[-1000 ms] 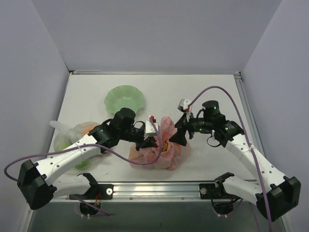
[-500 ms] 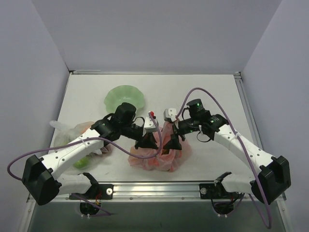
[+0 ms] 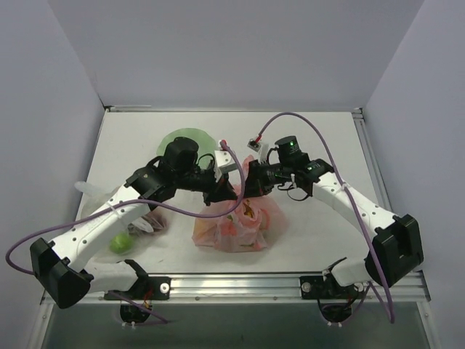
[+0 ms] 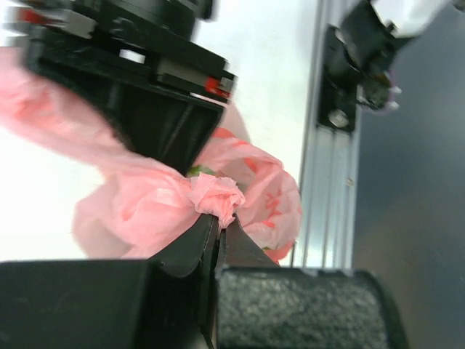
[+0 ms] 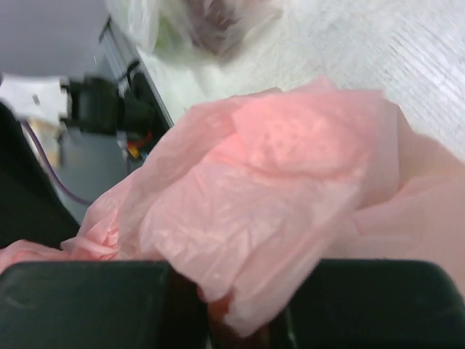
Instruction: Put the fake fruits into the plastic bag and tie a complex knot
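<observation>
The pink plastic bag (image 3: 231, 224) stands bulging at the table's front middle, its top gathered upward. A yellow-orange fake fruit (image 3: 250, 212) shows faintly through the film; the other fruits are hidden. My left gripper (image 3: 224, 192) is shut on a twisted tuft of the bag's top (image 4: 216, 198), its fingertips (image 4: 209, 227) pressed together below the tuft. My right gripper (image 3: 247, 189) meets it from the right, shut on a fold of the pink plastic (image 5: 240, 218). In the left wrist view the right gripper (image 4: 171, 134) hangs just behind the tuft.
A pale green bowl (image 3: 190, 138) sits behind the left gripper. A clear bag of fruits (image 3: 116, 222) lies at the left front, also in the right wrist view (image 5: 203, 22). The metal rail (image 3: 240, 278) runs along the near edge.
My right gripper has swung left to the bag's top and shut on the pink plastic. My left gripper has moved a little toward the back, drawing the bag's top up.
</observation>
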